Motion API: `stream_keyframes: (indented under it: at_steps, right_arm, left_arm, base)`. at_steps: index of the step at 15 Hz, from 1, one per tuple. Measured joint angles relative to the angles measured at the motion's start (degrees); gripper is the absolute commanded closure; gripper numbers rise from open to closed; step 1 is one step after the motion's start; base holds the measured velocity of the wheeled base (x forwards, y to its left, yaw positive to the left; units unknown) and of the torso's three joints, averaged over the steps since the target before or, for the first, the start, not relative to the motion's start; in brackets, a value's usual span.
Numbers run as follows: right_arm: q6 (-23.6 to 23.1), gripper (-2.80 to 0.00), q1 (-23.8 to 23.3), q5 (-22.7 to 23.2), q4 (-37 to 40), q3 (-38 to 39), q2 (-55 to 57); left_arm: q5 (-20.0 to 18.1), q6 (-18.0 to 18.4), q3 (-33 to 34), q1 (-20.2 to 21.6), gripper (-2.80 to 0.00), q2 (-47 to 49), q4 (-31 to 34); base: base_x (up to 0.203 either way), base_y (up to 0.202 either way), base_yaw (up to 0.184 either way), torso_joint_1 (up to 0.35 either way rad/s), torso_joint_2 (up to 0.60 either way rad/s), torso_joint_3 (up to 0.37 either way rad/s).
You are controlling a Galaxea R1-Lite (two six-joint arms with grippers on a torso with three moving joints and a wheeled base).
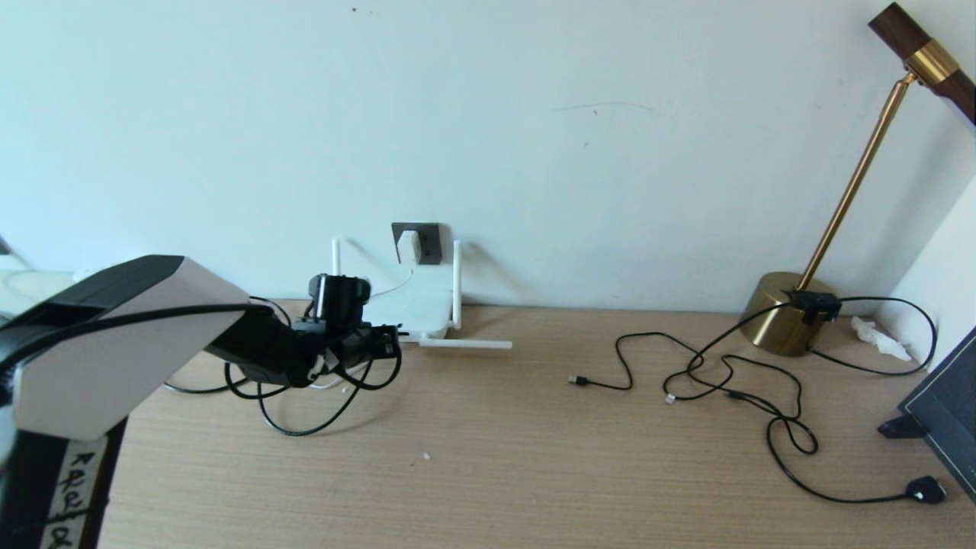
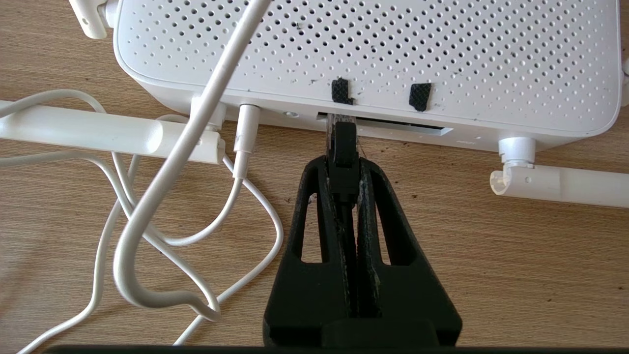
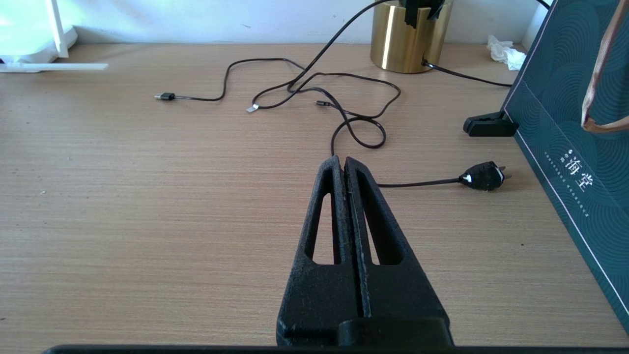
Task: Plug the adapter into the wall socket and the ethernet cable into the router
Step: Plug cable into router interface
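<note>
Adapter [image 1: 409,246] already seated in the wall socket [image 1: 427,242], upper centre-left of the head view, its thin white cord [image 2: 147,211] running down to the router [image 1: 415,309] against the wall. That half of the task judged done.

Left gripper [image 2: 344,169] low over the table [image 1: 488,457], centre-left of the head view, jaws pinched narrow on the black plug of the ethernet cable [image 2: 343,162]. Plug held end-on, clear tip at the mouth of the dark port slot on the router's edge, just below two small black pads. Probably gripped close behind the tip so the push goes straight into the slot; full seating not clear from here. Slack of the cable looped on the table beneath the arm.

Right gripper [image 3: 345,164] idle above bare table, lower centre of its own view, jaws pressed together on nothing. Thin black cables [image 1: 724,381] and brass lamp base [image 1: 785,313] at right, well apart from the work.
</note>
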Motion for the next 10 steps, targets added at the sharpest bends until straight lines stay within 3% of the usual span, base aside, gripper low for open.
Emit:
stream_keyframes:
  at_steps: [10]
  right_arm:
    - [0.0,0.0,0.0,0.0,0.0,0.0,0.0]
  left_arm:
    - [0.0,0.1,-0.4,0.1,0.0,0.1,0.1]
  base:
    - [0.0,0.0,0.0,0.0,0.0,0.0]
